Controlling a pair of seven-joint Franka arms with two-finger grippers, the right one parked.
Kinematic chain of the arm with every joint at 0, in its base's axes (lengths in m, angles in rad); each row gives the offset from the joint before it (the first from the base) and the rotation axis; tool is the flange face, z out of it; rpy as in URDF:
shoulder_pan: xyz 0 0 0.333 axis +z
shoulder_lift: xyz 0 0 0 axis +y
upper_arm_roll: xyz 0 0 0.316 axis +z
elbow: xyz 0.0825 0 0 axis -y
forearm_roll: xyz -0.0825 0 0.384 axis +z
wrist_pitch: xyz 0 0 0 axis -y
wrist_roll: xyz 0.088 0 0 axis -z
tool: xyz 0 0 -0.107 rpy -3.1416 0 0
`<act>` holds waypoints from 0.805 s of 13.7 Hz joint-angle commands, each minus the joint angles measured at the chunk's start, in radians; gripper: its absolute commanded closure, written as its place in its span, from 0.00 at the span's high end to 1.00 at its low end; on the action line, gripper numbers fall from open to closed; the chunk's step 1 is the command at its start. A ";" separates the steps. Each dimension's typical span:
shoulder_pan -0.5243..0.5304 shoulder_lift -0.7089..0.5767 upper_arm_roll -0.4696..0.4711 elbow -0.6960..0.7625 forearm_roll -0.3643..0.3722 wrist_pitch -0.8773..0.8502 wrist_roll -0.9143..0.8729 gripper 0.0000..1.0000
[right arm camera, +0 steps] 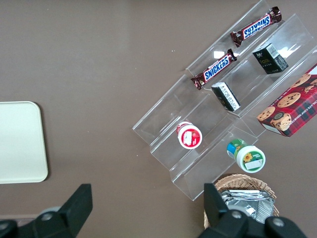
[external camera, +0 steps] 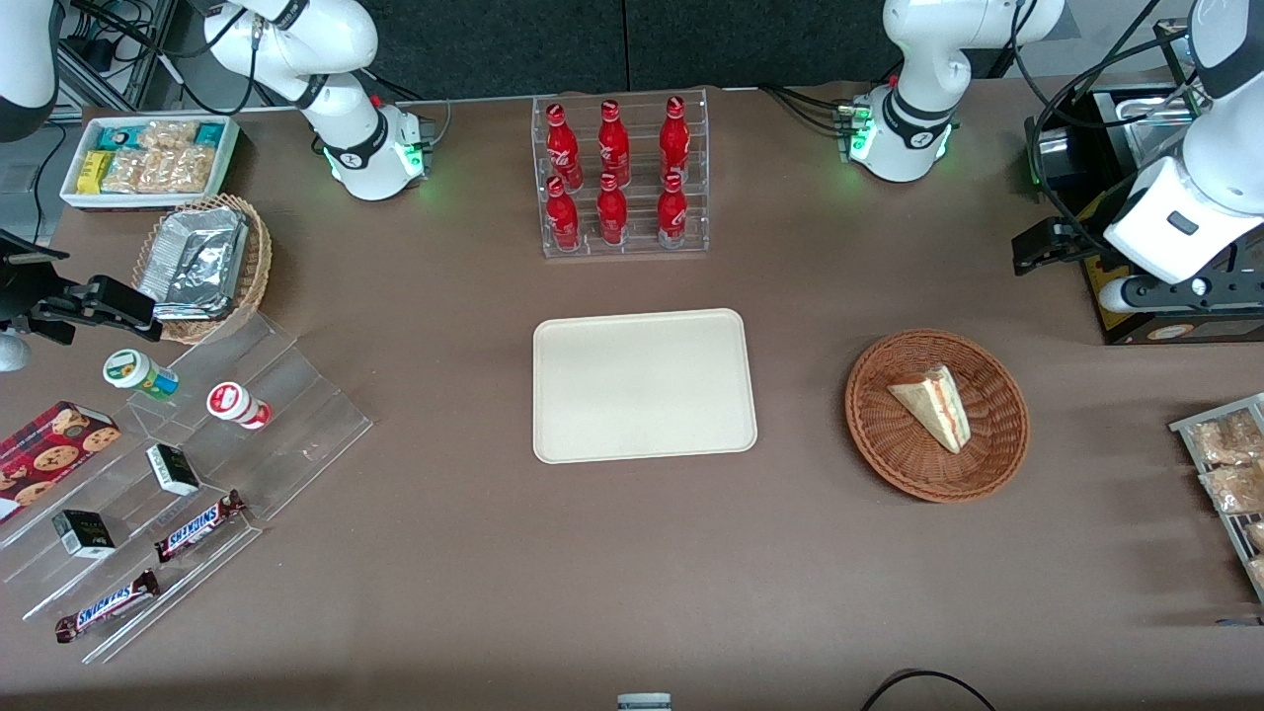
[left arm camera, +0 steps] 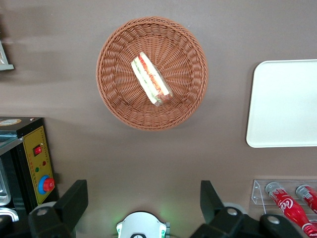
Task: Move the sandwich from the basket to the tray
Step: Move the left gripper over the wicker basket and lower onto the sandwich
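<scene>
Left arm's hand [left arm camera: 141, 198] spread wide, holding nothing, high above tabletop; triangular white-bread wedge sandwich [external camera: 932, 405] lies in round reddish-brown wicker basket [external camera: 997, 449]; descend centred, fingers straddling the bread faces, light squeeze; flat cream rectangular tray [external camera: 642, 385] is bare.

I see the sandwich [external camera: 933, 405] lying in the basket [external camera: 936, 415] at the right of the frame. The tray [external camera: 644, 385] is in the center, with 6 red bottles [external camera: 616, 173] above it. My gripper [external camera: 1032, 247] hangs at the upper right.
</scene>
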 commanded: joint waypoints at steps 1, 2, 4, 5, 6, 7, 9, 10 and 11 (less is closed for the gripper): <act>-0.017 -0.009 0.030 0.016 -0.001 -0.024 0.010 1.00; -0.017 -0.007 0.031 0.009 -0.001 -0.022 0.011 1.00; -0.015 -0.001 0.030 -0.021 0.009 -0.008 0.019 1.00; -0.014 -0.003 0.031 -0.056 0.009 0.020 0.026 1.00; -0.014 -0.004 0.031 -0.098 0.015 0.056 0.019 1.00; -0.012 -0.003 0.031 -0.138 0.015 0.082 0.017 1.00; -0.012 -0.001 0.031 -0.236 0.017 0.175 0.000 1.00; -0.012 0.002 0.031 -0.283 0.015 0.238 -0.032 1.00; -0.014 0.005 0.030 -0.331 0.017 0.313 -0.076 1.00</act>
